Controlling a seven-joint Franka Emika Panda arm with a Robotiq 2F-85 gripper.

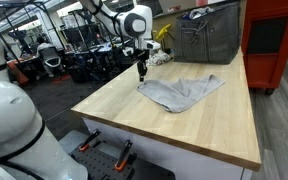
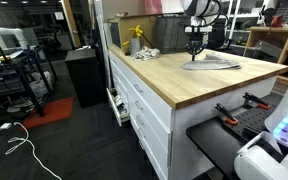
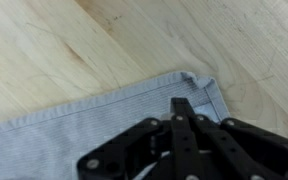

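A grey cloth (image 1: pixel 184 92) lies partly folded on the light wooden table (image 1: pixel 174 135), also visible in an exterior view as the cloth (image 2: pixel 216 64). My gripper (image 1: pixel 141 74) points straight down above the cloth's corner nearest the table's edge. In the wrist view the cloth (image 3: pixel 74 130) fills the lower part, with a small folded-over corner just beyond the fingertips. There the gripper (image 3: pixel 182 103) is shut, its fingers pressed together above the fabric close to that corner. The fabric right below is hidden under the fingers.
A grey mesh bin (image 1: pixel 204 35) and a yellow object (image 1: pixel 162 32) stand at the table's far end, and a red cabinet (image 1: pixel 274 40) stands beside it. The table's edge (image 2: pixel 154 85) runs above white drawers. Chairs and equipment fill the floor beyond.
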